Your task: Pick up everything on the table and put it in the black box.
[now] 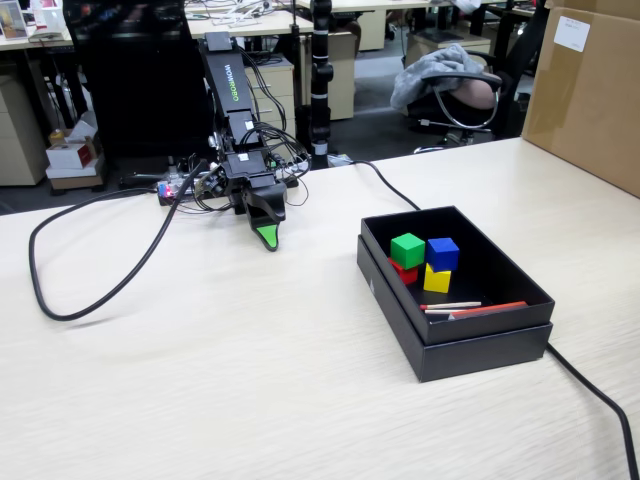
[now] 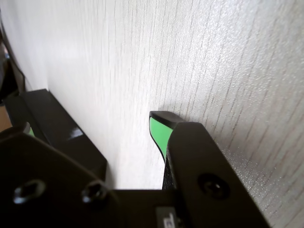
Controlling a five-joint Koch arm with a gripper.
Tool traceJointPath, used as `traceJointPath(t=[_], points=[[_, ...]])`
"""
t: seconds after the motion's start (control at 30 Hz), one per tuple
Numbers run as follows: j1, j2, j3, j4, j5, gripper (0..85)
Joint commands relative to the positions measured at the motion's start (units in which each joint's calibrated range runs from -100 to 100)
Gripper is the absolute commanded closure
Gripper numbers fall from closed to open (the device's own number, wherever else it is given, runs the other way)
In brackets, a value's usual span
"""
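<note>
The pale surface [image 1: 250, 380] fills much of the fixed view. Right of centre sits the black box [image 1: 480, 345], holding the green cube [image 1: 407, 249], blue cube [image 1: 442, 253], yellow cube [image 1: 436, 279] and red cube [image 1: 405, 272]. Upper left of centre, the claw [image 1: 266, 238] points down, empty; whether clenched, I cannot tell.

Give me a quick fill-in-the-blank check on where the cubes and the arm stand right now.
1. The green cube sits on top of the ____ cube.
2. The blue cube rests on the ____ cube.
3. All four cubes lie inside the ____ box.
4. The gripper hangs over bare table, holding ____.

Missing words: red; yellow; black; nothing
</note>
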Motion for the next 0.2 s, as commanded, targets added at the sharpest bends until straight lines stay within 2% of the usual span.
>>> traceJointPath(t=[0.0,0.17], points=[[-0.05,0.05,-0.66,-2.68,-0.29,36.7],[-0.05,0.05,-0.66,-2.68,-0.29,36.7]])
